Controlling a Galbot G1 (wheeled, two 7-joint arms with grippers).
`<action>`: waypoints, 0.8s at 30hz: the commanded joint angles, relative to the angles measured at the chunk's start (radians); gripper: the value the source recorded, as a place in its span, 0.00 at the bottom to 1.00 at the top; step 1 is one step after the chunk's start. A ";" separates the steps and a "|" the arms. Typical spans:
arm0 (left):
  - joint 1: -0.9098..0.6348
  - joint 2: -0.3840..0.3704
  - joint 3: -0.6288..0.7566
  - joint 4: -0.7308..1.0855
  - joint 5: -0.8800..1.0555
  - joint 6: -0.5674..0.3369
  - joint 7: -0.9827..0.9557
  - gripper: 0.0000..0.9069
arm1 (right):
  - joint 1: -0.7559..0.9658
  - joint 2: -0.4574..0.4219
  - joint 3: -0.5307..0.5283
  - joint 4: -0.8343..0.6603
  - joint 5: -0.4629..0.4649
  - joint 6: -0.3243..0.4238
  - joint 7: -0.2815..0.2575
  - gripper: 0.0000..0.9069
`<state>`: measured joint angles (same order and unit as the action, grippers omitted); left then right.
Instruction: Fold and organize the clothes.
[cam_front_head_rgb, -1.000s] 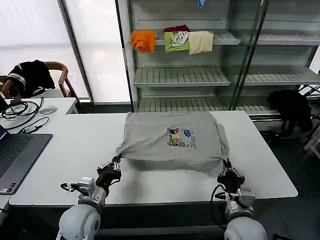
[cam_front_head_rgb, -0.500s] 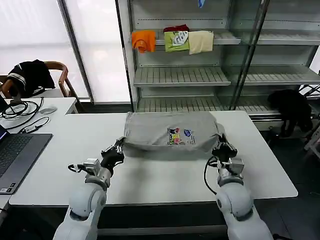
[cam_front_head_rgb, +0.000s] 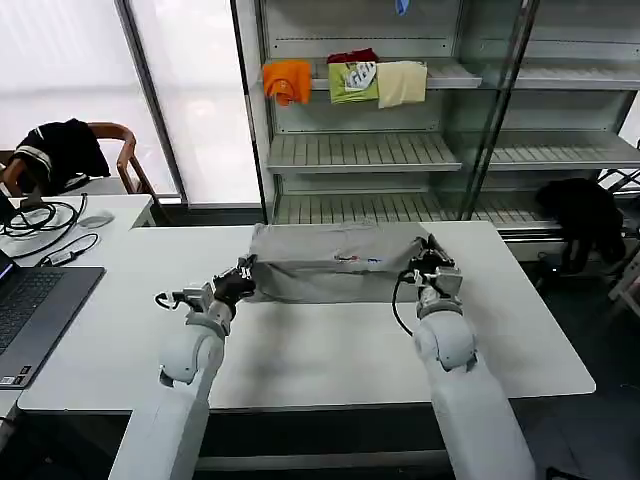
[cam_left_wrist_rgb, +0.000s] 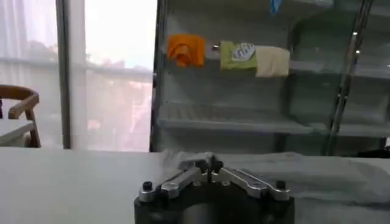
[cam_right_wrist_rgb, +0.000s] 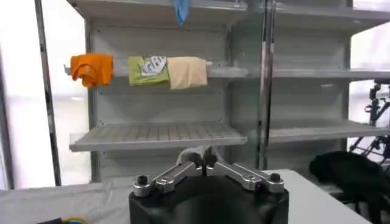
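Observation:
A grey-taupe shirt (cam_front_head_rgb: 320, 270) lies across the far middle of the white table (cam_front_head_rgb: 330, 350), doubled over on itself, with only a thin strip of its coloured print (cam_front_head_rgb: 358, 259) showing along the fold. My left gripper (cam_front_head_rgb: 243, 272) is shut on the shirt's left near corner. My right gripper (cam_front_head_rgb: 428, 258) is shut on the right near corner. In the left wrist view the left gripper (cam_left_wrist_rgb: 209, 163) pinches a tuft of grey cloth, with the shirt (cam_left_wrist_rgb: 317, 176) spreading beyond it. In the right wrist view the right gripper (cam_right_wrist_rgb: 203, 159) holds a small fold of grey fabric (cam_right_wrist_rgb: 190, 152).
A laptop (cam_front_head_rgb: 30, 310), cables and a mouse (cam_front_head_rgb: 95, 221) sit at the table's left. A chair with a black garment (cam_front_head_rgb: 60, 150) stands behind them. The shelf unit (cam_front_head_rgb: 360, 150) holds orange (cam_front_head_rgb: 287, 80), green (cam_front_head_rgb: 352, 80) and cream (cam_front_head_rgb: 401, 83) garments. Another black garment (cam_front_head_rgb: 580, 215) lies at the right.
Both grippers have travelled from the table's near edge toward the far side, carrying the shirt's near hem over the rest. The print, plainly visible before, is now almost covered.

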<state>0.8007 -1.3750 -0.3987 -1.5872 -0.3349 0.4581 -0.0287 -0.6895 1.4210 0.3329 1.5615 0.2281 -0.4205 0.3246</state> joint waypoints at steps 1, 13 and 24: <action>-0.069 0.005 0.013 0.095 -0.008 0.031 -0.012 0.01 | 0.079 0.015 -0.001 -0.104 -0.002 -0.021 -0.002 0.00; -0.083 0.024 0.048 0.105 0.007 0.038 0.007 0.01 | 0.066 0.010 0.007 -0.106 -0.005 -0.029 -0.006 0.00; -0.044 0.043 0.062 0.080 0.032 0.051 0.014 0.01 | 0.025 0.000 0.012 -0.085 -0.002 -0.057 -0.007 0.00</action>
<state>0.7400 -1.3408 -0.3467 -1.5032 -0.3134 0.5015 -0.0195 -0.6593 1.4195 0.3452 1.4734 0.2247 -0.4609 0.3176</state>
